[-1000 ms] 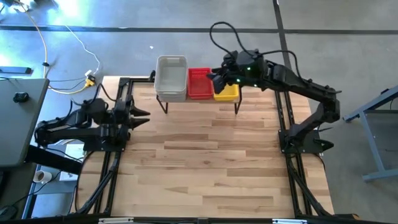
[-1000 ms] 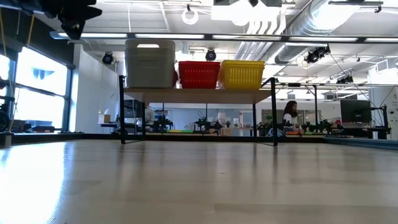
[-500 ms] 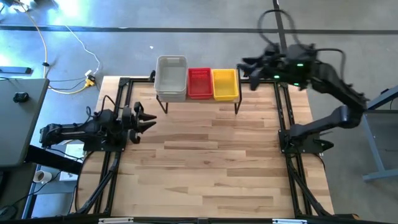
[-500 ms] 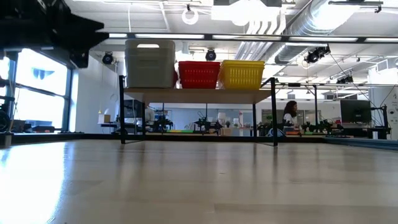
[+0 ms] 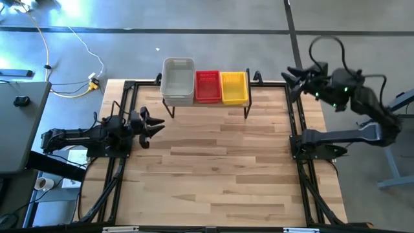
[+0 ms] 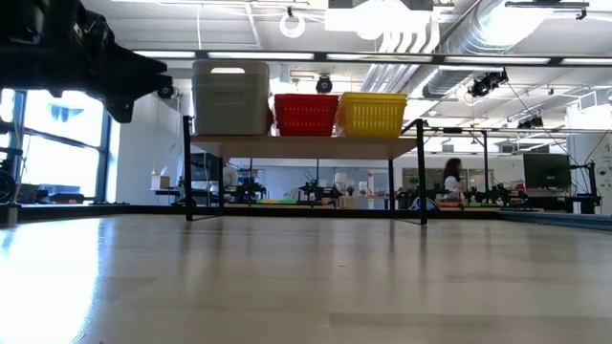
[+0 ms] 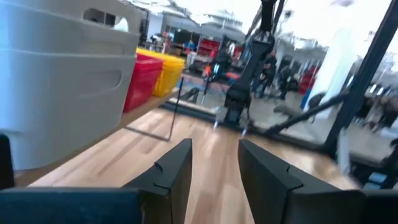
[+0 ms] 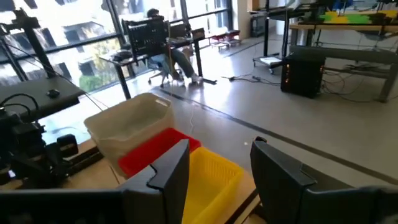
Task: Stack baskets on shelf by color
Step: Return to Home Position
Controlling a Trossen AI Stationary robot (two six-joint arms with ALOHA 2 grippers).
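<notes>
Two dark arms flank a counter (image 5: 220,175) of pale wooden planks laid in staggered strips. Midway along its left edge, the left pincer (image 5: 155,124) points inward over the wood. The left wrist view shows its two angular dark fingers (image 7: 171,171) spread apart, with nothing between them.

At the far edge stands the shelf (image 6: 296,146), a light plank on thin black legs. It carries the baskets (image 6: 306,113) in three stacks side by side: grey stack (image 5: 178,79) at left, smooth-walled; red stack (image 5: 207,86) in the middle, mesh-sided; yellow stack (image 5: 234,87) at right, finely ribbed. The low view reveals that the grey stack rises above the other two.

By the far right corner hangs the right pincer (image 5: 292,81). Its own wrist view shows its fingers (image 8: 171,168) parted and empty, looking down on the stacks.
</notes>
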